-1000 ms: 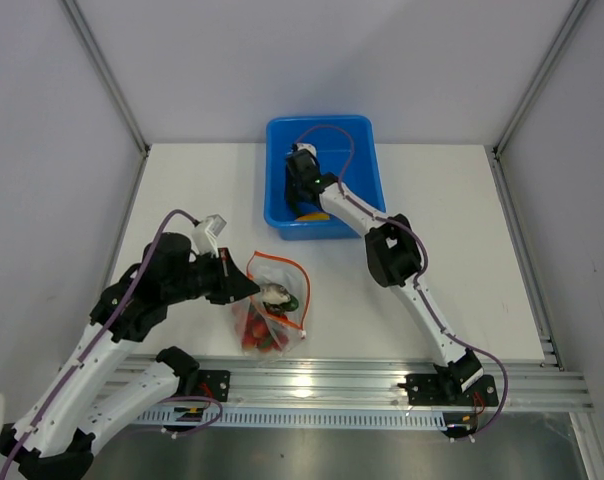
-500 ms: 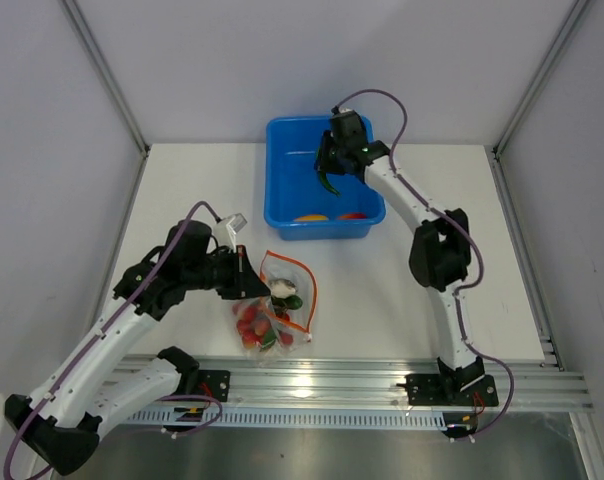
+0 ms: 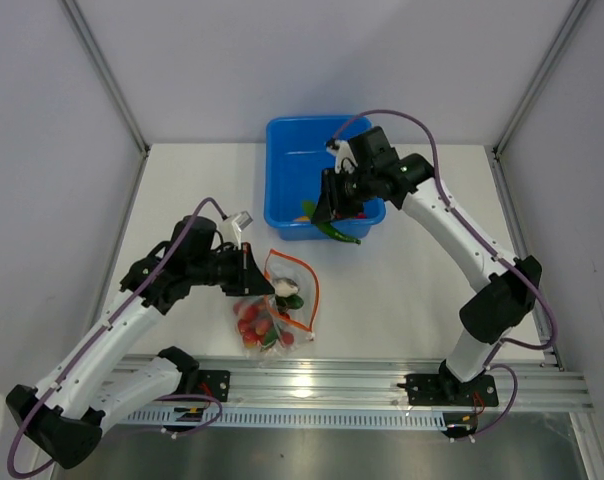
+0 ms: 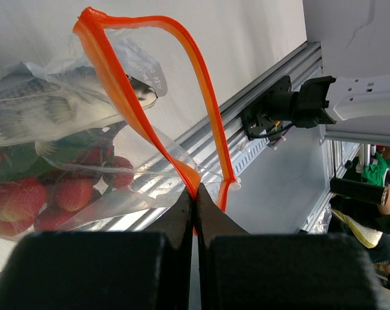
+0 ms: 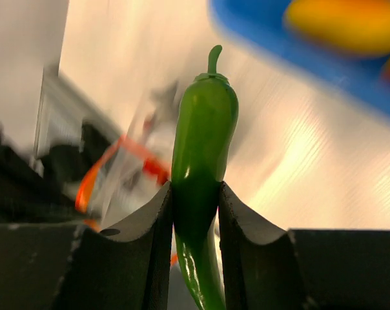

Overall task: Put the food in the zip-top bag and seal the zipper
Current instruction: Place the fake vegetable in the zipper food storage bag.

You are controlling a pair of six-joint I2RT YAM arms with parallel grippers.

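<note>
Green pepper (image 5: 203, 129) in right claw (image 5: 195, 188), wrist view reveals left claw (image 4: 195, 196) pinching zipper (image 4: 115, 97)

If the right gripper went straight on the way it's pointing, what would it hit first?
Likely the zip-top bag: its orange zipper shows, blurred, just behind the green pepper held in the right gripper. Depth is unclear; the table may come first.
</note>
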